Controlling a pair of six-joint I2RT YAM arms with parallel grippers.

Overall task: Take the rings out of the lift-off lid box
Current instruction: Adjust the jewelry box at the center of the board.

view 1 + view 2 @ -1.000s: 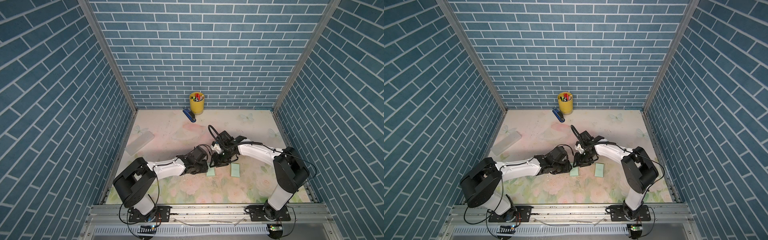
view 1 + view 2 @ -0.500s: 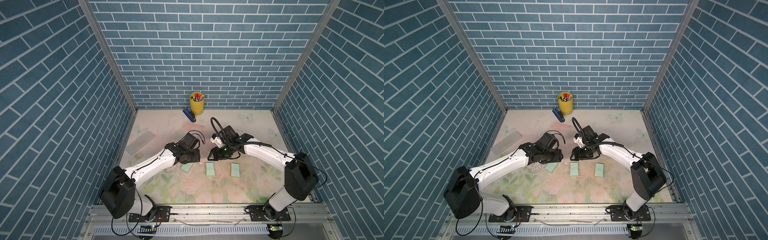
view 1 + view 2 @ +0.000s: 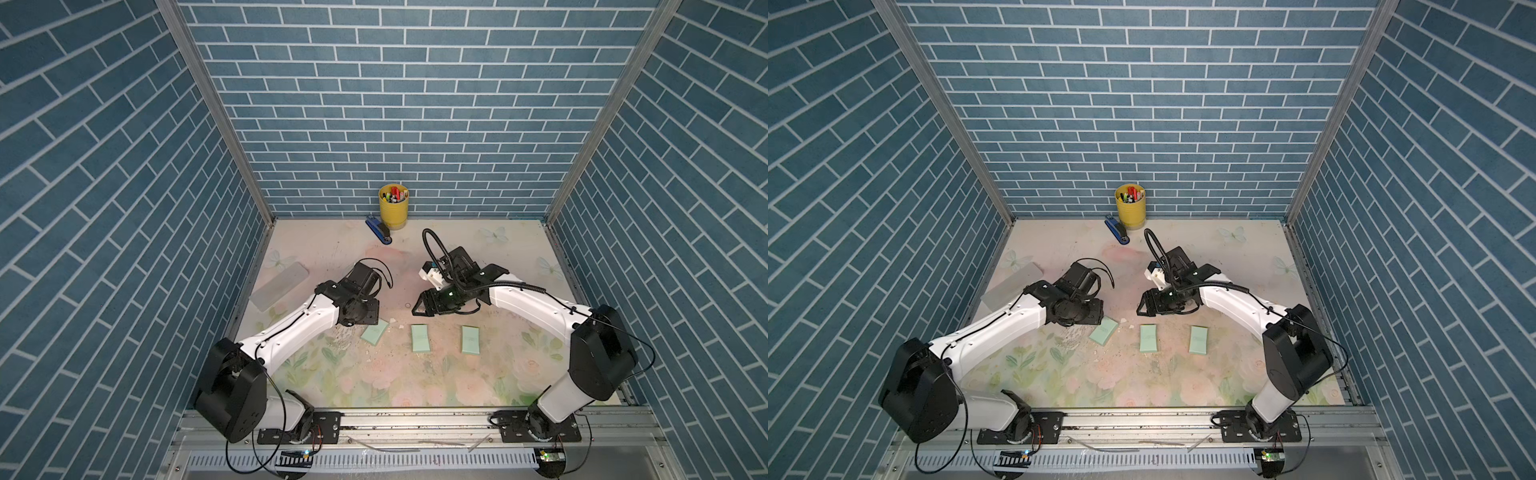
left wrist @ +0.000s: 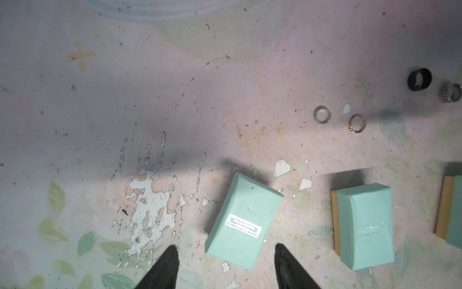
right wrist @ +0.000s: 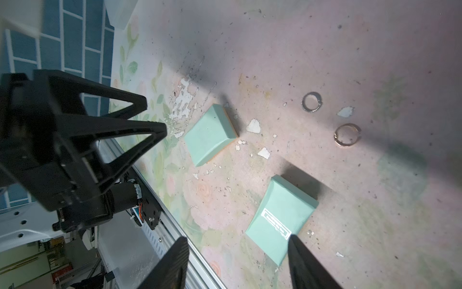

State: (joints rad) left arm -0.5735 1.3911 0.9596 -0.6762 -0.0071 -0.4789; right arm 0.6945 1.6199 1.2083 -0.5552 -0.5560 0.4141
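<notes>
Three mint-green box parts lie in a row on the floral mat: left one [image 3: 375, 333] tilted, middle one [image 3: 420, 338], right one [image 3: 470, 339]. In the left wrist view the tilted part [image 4: 243, 220] carries a white label. Several rings lie loose on the mat behind them: a silver one [image 4: 322, 117], a gold one [image 4: 357, 123], a black one [image 4: 419, 79] and another silver one [image 4: 450, 92]. My left gripper [image 4: 226, 250] hangs open just above the tilted part, touching nothing. My right gripper [image 5: 237, 239] is open and empty beside the middle part [image 5: 282, 217].
A yellow cup of pens [image 3: 393, 205] and a blue stapler [image 3: 378, 234] stand at the back wall. A translucent slab [image 3: 279, 284] lies by the left wall. The metal front rail [image 5: 175, 225] runs close to the box parts.
My left arm swung out to the left from the middle, and a third mint part now lies at the left. Both arms drew back a little and both sets of jaws widened.
</notes>
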